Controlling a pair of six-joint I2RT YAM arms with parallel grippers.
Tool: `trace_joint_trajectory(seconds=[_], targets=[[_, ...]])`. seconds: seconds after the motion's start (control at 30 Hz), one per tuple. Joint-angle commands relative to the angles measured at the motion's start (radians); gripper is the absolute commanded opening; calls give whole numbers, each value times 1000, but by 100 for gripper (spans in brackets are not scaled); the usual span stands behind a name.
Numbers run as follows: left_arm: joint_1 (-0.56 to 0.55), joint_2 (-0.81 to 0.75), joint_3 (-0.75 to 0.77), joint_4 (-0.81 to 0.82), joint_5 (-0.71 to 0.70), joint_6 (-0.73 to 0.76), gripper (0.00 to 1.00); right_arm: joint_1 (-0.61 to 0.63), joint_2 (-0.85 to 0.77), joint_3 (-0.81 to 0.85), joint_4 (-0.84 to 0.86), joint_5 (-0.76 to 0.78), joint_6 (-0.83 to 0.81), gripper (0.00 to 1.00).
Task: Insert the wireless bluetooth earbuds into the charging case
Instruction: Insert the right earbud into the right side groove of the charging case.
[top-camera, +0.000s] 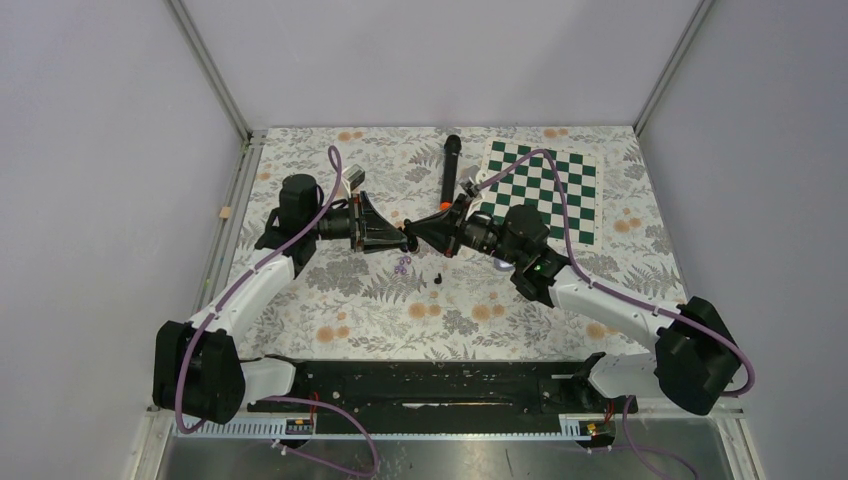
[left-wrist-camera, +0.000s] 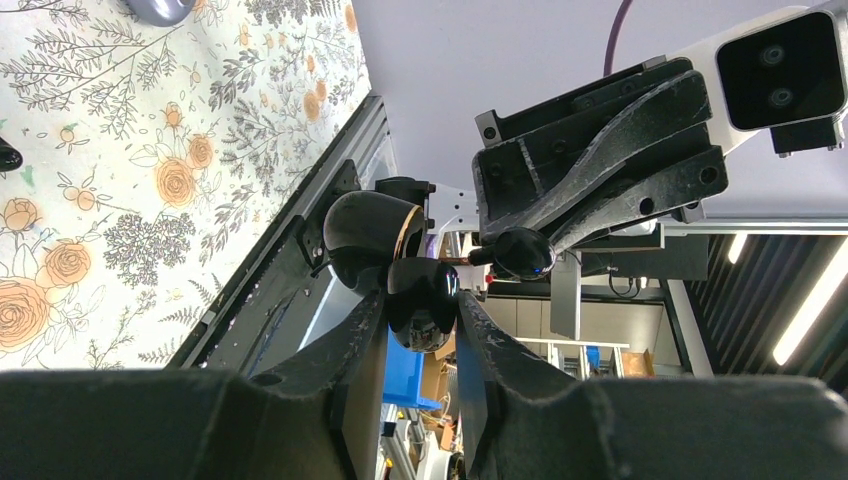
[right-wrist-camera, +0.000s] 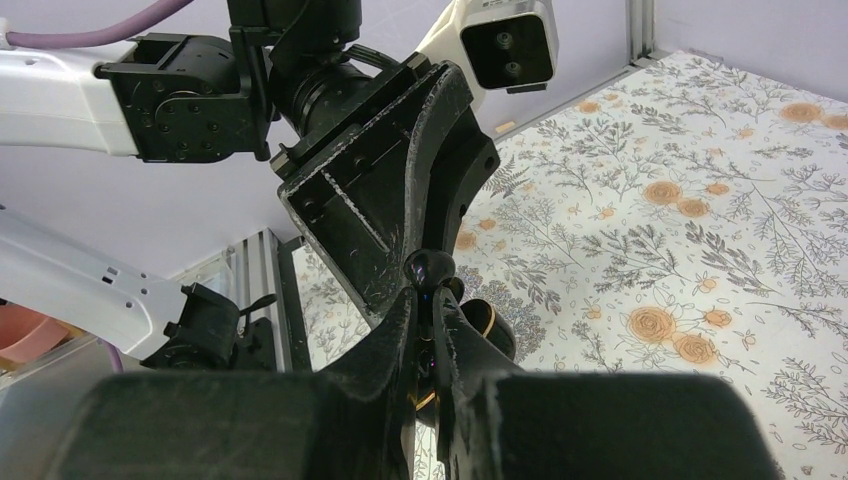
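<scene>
Both grippers meet in mid-air above the table's middle. My left gripper (left-wrist-camera: 422, 308) is shut on the glossy black charging case (left-wrist-camera: 423, 285), whose gold-rimmed lid (left-wrist-camera: 365, 235) hangs open. My right gripper (right-wrist-camera: 428, 297) is shut on a black earbud (right-wrist-camera: 430, 268), held just beside the case (right-wrist-camera: 487, 322). In the left wrist view that earbud (left-wrist-camera: 520, 252) sits at the right gripper's tips, a short gap from the case. On the table below lie a small purple thing made of loops and another black earbud (top-camera: 440, 278).
A long black microphone (top-camera: 450, 168) with an orange end lies at the back, behind the grippers. A green and white chessboard (top-camera: 545, 188) covers the back right. A small grey camera (top-camera: 355, 181) sits on my left gripper's wrist. The floral table has metal rails (top-camera: 235, 200) along its edges.
</scene>
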Motion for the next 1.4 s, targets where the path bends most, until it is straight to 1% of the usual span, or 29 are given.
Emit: trace_joint_trajectory(seconds=[0.0,0.53,0.7,0.87,1.0,1.1,1.3,1.33,1.37], targets=[[-3,-25,-2,52,-2,-21,0,11,10,14,68,21,-26,0],[-4,-17,-10,111,12,-72,0,13,43,-14,103,20,-41,0],[-4,-11,-9,114,25,-78,0,13,68,-62,218,3,-72,0],[-5,-12,-14,108,37,-80,0,14,78,-79,219,-21,-117,0],[-4,-2,-19,109,55,-84,0,14,98,-129,298,-48,-141,0],[-4,11,-20,107,64,-84,0,13,109,-169,373,-40,-129,0],[-5,22,-24,108,65,-81,0,13,102,-186,398,-40,-121,0],[-5,22,-26,107,63,-81,0,13,98,-185,395,-41,-124,2],[-4,22,-28,106,63,-80,0,13,95,-185,391,-42,-124,5]])
